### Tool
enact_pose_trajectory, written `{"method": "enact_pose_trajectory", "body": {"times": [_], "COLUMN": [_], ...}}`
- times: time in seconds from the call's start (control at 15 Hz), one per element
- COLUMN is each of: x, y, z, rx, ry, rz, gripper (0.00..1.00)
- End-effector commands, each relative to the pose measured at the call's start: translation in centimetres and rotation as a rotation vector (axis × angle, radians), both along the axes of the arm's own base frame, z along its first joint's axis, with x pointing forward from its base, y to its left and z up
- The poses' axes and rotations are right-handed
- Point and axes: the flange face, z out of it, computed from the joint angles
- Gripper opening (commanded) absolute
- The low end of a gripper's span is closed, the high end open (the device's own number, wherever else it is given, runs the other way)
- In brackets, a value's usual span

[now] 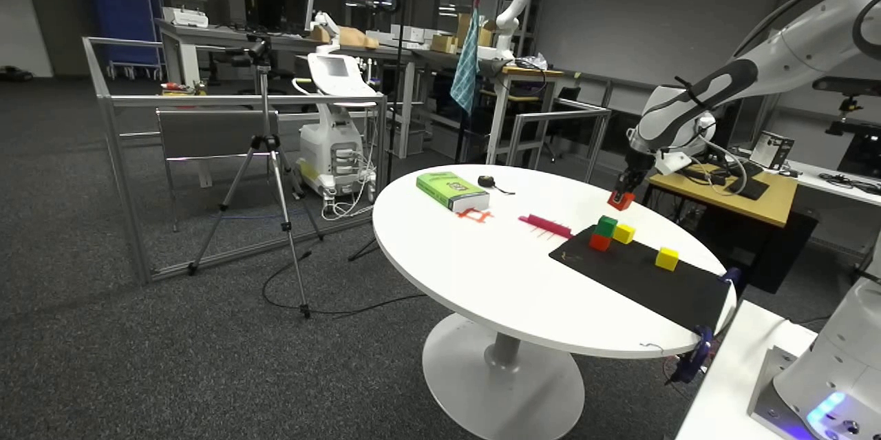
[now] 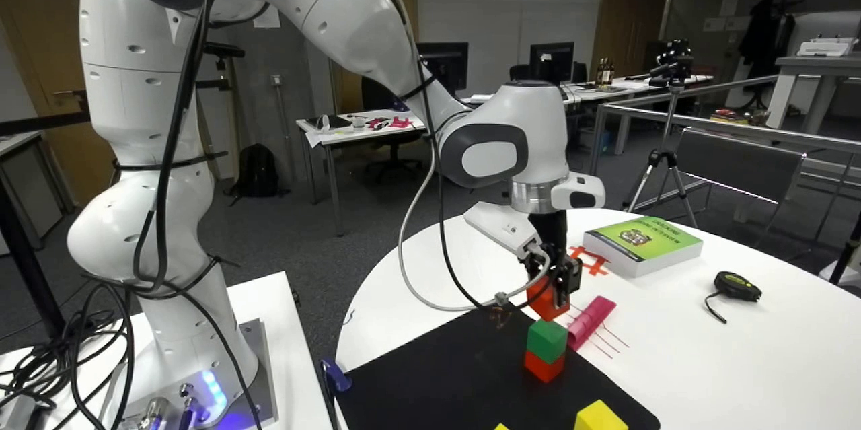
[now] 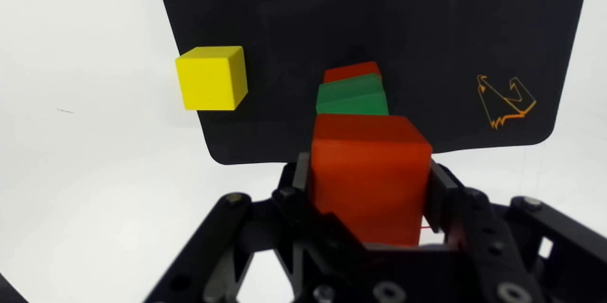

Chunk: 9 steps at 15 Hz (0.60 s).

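Observation:
A red block (image 3: 370, 184) is clasped between the two finger pads of my gripper (image 3: 371, 175), which is shut on it. In both exterior views this block (image 2: 548, 301) hangs in the air close to a small stack. The stack is a green block (image 1: 606, 226) on top of another red block (image 1: 600, 242), standing on a black mat (image 1: 633, 281). From the wrist, the held block partly covers the green block (image 3: 353, 99); the lower red block (image 3: 353, 71) peeks out behind it. A yellow block (image 3: 211, 80) sits at the mat's edge, and a second yellow block (image 1: 667, 259) lies on the mat.
On the round white table (image 1: 440, 268) lie a thick green book (image 1: 451, 189), a tape measure (image 2: 736, 287), a magenta strip (image 2: 592, 321) and a flat orange-red frame (image 1: 475, 215). Blue clamps (image 1: 694, 357) grip the table edge by the mat. A cable (image 2: 410, 235) loops beside the wrist.

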Motion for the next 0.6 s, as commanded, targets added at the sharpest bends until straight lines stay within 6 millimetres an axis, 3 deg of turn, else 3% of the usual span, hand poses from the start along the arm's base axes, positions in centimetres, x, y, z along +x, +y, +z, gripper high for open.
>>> {"method": "enact_pose_trajectory", "body": {"times": [0.0,0.53], "x": [0.38,0.84], "y": [-1.27,-1.30], "z": [0.41,0.28], "rx": [0.000,-0.014], "ry": [0.030,0.114], "rz": [0.027,0.094], "gripper": [0.31,0.31]}}
